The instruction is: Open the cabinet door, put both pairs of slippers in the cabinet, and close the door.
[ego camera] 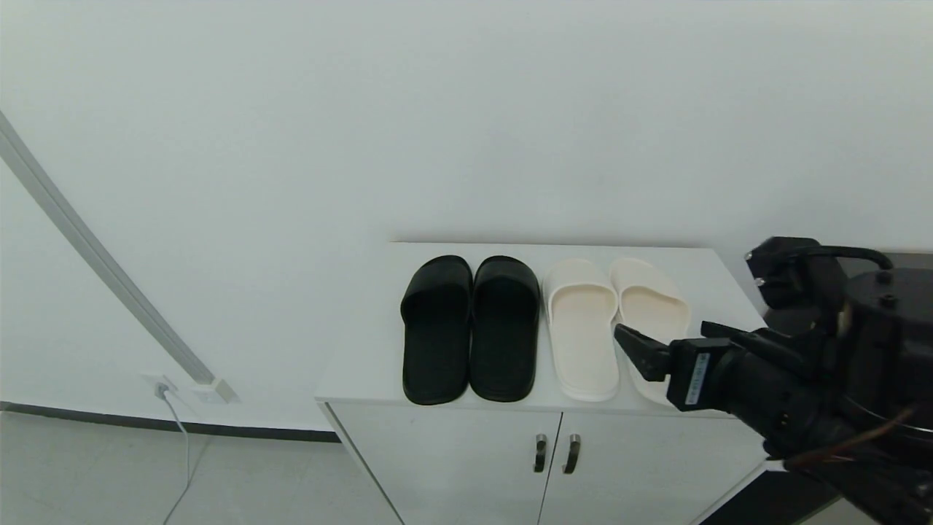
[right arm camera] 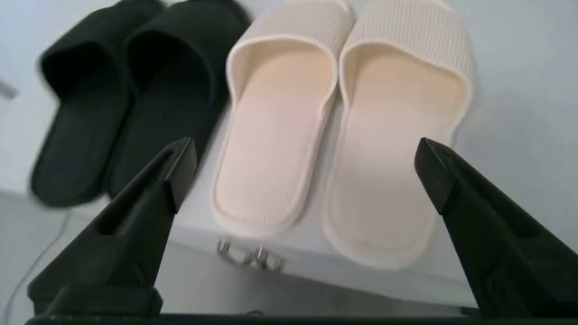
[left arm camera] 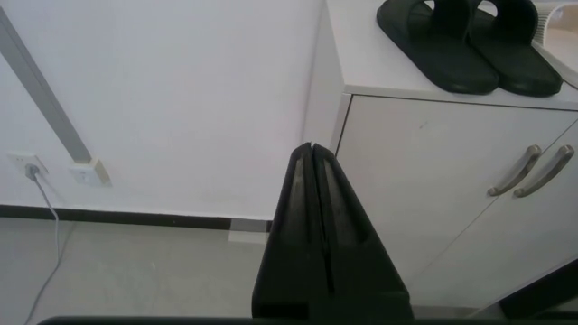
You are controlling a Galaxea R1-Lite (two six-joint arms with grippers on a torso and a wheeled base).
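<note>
A white cabinet (ego camera: 364, 364) stands against the wall, both doors closed, with two metal handles (ego camera: 555, 452) at the middle seam. On its top lie a black pair of slippers (ego camera: 470, 328) and, to their right, a cream-white pair of slippers (ego camera: 612, 328). My right gripper (ego camera: 656, 343) hovers open at the front right of the top, over the white pair (right arm camera: 343, 117), its fingers (right arm camera: 163, 181) spread wide with nothing between them. My left gripper (left arm camera: 313, 181) is shut and empty, low in front of the cabinet's left corner, with the handles (left arm camera: 533, 171) off to its side.
A wall outlet (ego camera: 162, 385) with a hanging cable and a slanted conduit (ego camera: 95, 255) are on the wall left of the cabinet. Open floor lies left and in front. A dark surface borders the cabinet's right side.
</note>
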